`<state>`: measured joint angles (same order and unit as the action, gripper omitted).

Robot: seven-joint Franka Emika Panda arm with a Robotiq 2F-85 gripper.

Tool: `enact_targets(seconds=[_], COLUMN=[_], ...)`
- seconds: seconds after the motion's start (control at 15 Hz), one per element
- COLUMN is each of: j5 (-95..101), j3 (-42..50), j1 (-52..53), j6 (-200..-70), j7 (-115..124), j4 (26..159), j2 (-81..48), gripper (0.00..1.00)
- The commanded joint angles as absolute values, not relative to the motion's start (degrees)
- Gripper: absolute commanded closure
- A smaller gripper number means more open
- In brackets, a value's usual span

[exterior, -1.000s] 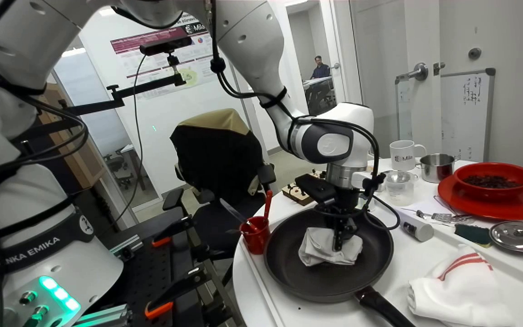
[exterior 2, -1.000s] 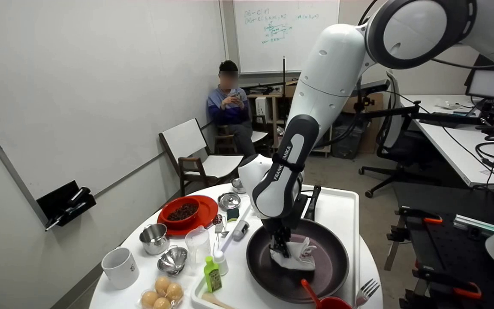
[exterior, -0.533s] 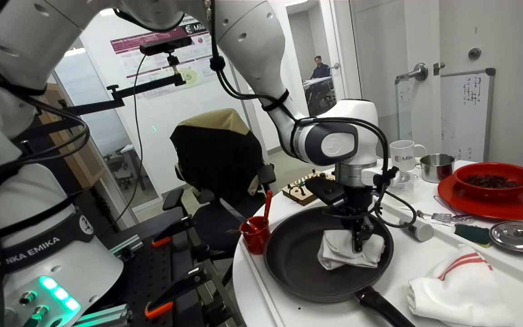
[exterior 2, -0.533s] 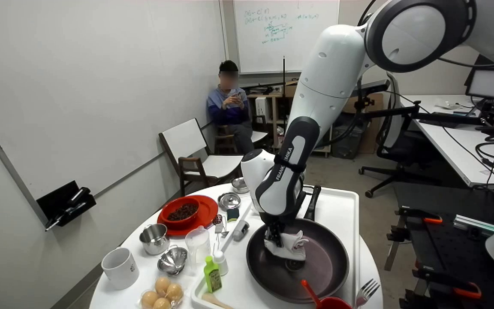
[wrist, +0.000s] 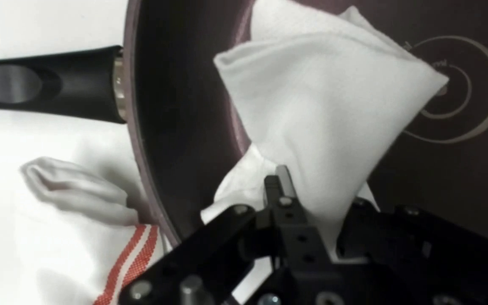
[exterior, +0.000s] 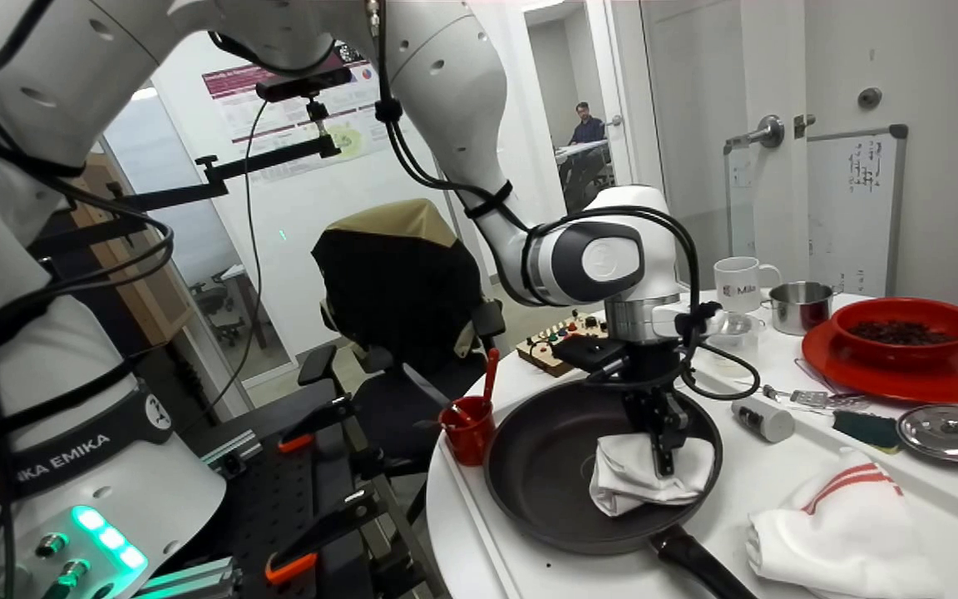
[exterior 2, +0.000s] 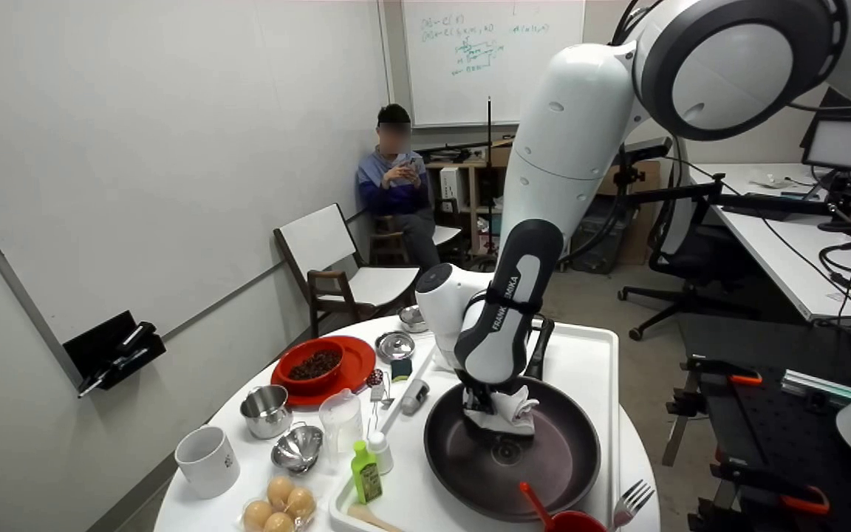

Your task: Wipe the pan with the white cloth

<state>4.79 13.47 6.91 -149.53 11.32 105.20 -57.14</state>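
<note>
The white cloth (exterior: pixel 622 474) is a folded, crumpled bundle lying in the black frying pan (exterior: pixel 541 487). My gripper (exterior: pixel 664 467) points down into the pan and is shut on the cloth, near the side where the pan's handle joins. From above in the wrist view, the cloth (wrist: pixel 328 93) fans out over the pan floor (wrist: pixel 176 106), and one finger (wrist: pixel 274 190) presses against it; folds cover much of the grip. In an exterior view the cloth (exterior 2: pixel 510 414) sits right of the ring mark on the pan (exterior 2: pixel 555 473), partly behind the gripper.
The pan stands on a white tray (exterior 2: pixel 606 347). A red-striped towel (exterior: pixel 845 532) lies beside the black handle (exterior: pixel 699 564). A red cup (exterior: pixel 469 437) with utensils touches close to the rim. A shaker (exterior: pixel 766 420) and red dishes (exterior: pixel 903 374) stand farther right.
Gripper and cloth have slid across the pan, rightward and then a little toward the handle in an exterior view. The ring mark on the pan floor now shows. The grip stays the same.
</note>
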Motion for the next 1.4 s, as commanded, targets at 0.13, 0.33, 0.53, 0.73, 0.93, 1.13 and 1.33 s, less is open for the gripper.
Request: enact_targets(seconds=[0.13,0.33,0.53,0.73,0.93,1.13,1.33], j5=[8.44,9.14,9.66,10.48,10.61,10.30,10.19], j3=[17.71,17.52,15.77,13.76,11.39,9.43,8.14], j1=[10.09,10.14,9.55,9.36,9.04,9.03,9.30], j6=[-150.26,-147.91,-142.77,-137.07,-132.66,-130.27,-129.26], j7=[15.71,15.01,13.31,12.43,11.90,12.05,12.52], j4=[108.56,109.82,109.94,109.50,108.62,107.82,106.97], j2=[-56.70,-56.43,-55.98,-55.70,-55.93,-56.44,-56.96], gripper=[0.91,0.91,0.91,0.91,0.91,0.91,0.91])
